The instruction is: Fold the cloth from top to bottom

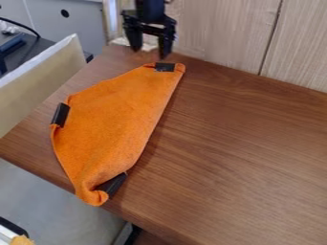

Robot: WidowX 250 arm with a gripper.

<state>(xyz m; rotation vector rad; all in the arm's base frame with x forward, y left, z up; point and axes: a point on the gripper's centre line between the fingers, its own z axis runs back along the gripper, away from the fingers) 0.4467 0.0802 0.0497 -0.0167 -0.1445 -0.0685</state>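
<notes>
Where the orange cloth [115, 112] narrows at its far end, the black pincer [150, 50] hangs just beyond it, its two fingers standing apart. Close by, a black strip [164, 67] crosses the cloth's far tip. From there the cloth lies on the brown wooden table [246, 158], slanting toward the viewer, broad through its middle, its right side running long and fairly straight. A second black strip [60, 115] sits at its left corner; a third [113, 185] is tucked beside its near end, where the fabric curls over on itself and reaches the table's edge. Bare wood grain spreads to the cloth's right. Farther off, pale wood panelling [217, 33] rises beyond its far end, a light-coloured board [35, 83] leans to its left, and past that board stands a grey cabinet [76, 24] with a black cable [26, 27] near it.
</notes>
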